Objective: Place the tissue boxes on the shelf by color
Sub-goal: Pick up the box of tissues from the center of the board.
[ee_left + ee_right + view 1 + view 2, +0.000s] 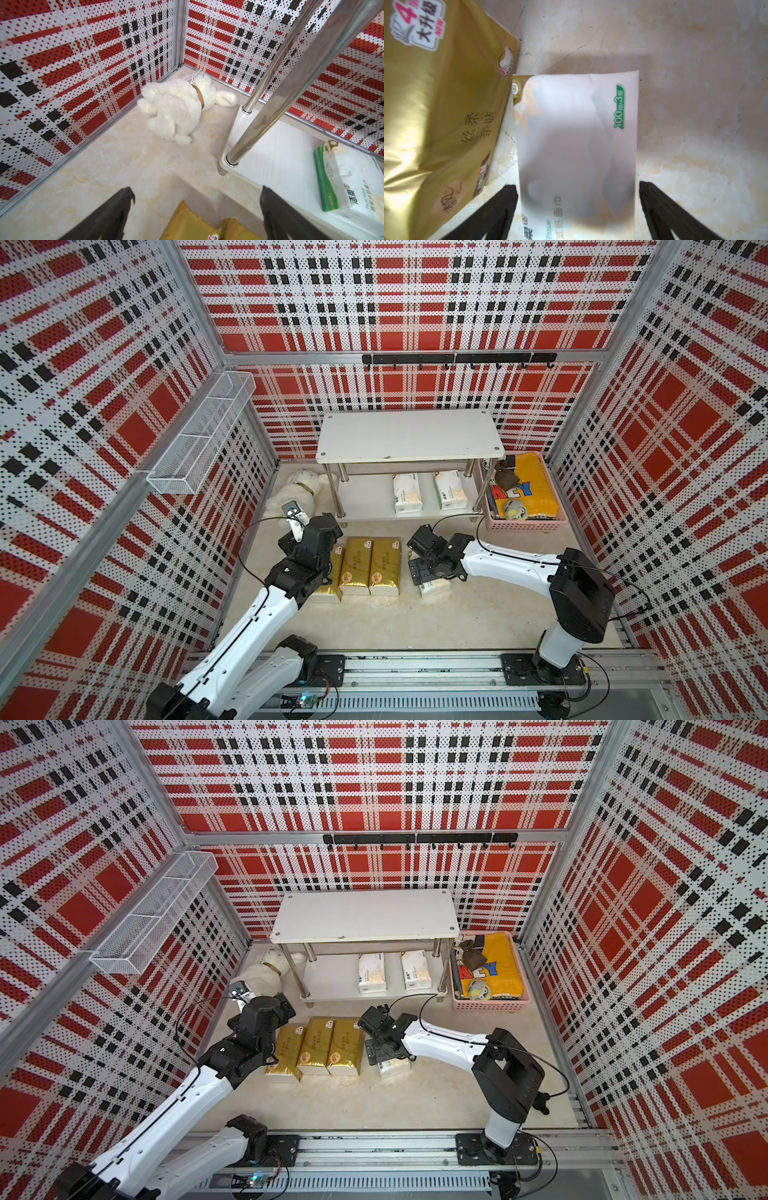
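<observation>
nearest the rail, in the lower middle of both top views, the two arms reach in over the floor. the right gripper (577,187) hangs over the one white pack (577,128) lying on the floor. its jaws are spread wide, with a black finger close on either side of the pack. whether they touch it i cannot tell, but the straddle looks like the set-up for a squeeze across the short width. the left gripper (196,189) is likewise spread and holds nothing, poised above the far ends of the gold packs (355,566), probably waiting its turn. those number three, lying side by side in a touching row just left of the white pack, and the leftmost is partly hidden under the left arm. further up, at the centre of the frame, stands the shelf (409,435). two white packs (407,492) lie on its lower board toward the right, which suggests white goes below and the bare top board is meant for gold. so there are three white, one unshelved, and three gold, none shelved. one plush toy (297,489) lies left of the shelf and one pink crate (523,524) sits right of it. one wire basket (199,435) hangs on the wall at upper left.
</observation>
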